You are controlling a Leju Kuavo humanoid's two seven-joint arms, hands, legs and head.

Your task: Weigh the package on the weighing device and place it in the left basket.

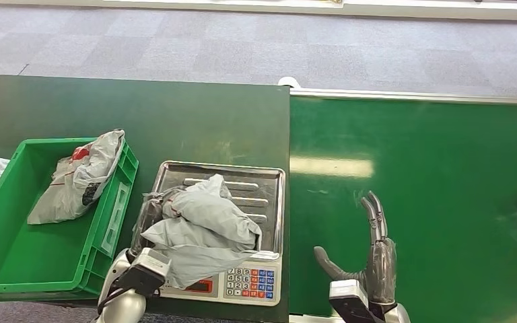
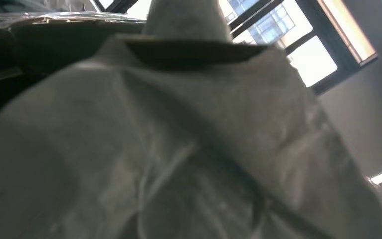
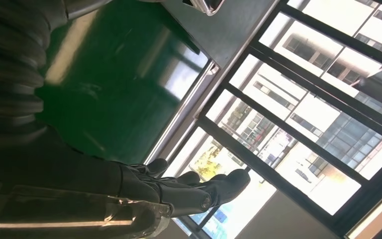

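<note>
Package (image 1: 202, 225): grey crumpled poly bag, lying on the scale's steel tray (image 1: 256, 176), spilling over the tray's near edge toward the keypad (image 1: 250, 282).
Scale (image 1: 242, 286): at the near edge of the dark green table (image 1: 175, 114), just right of the basket.
Left hand (image 1: 149, 219): I see it at the package's left side, dark fingers against the bag; the left wrist camera is pressed up to grey plastic, so I cannot tell whether the hand has closed.
Left basket (image 1: 13, 262): green crate at the table's near-left corner, already holding another grey parcel (image 1: 81, 178).
Right hand (image 1: 370, 252): released, fingers spread, holding nothing, over the conveyor belt (image 1: 431, 175).
Step, as I judge it: make sure of a firm hold of the bag, clear the tray rim, then carry left over the basket wall.
</note>
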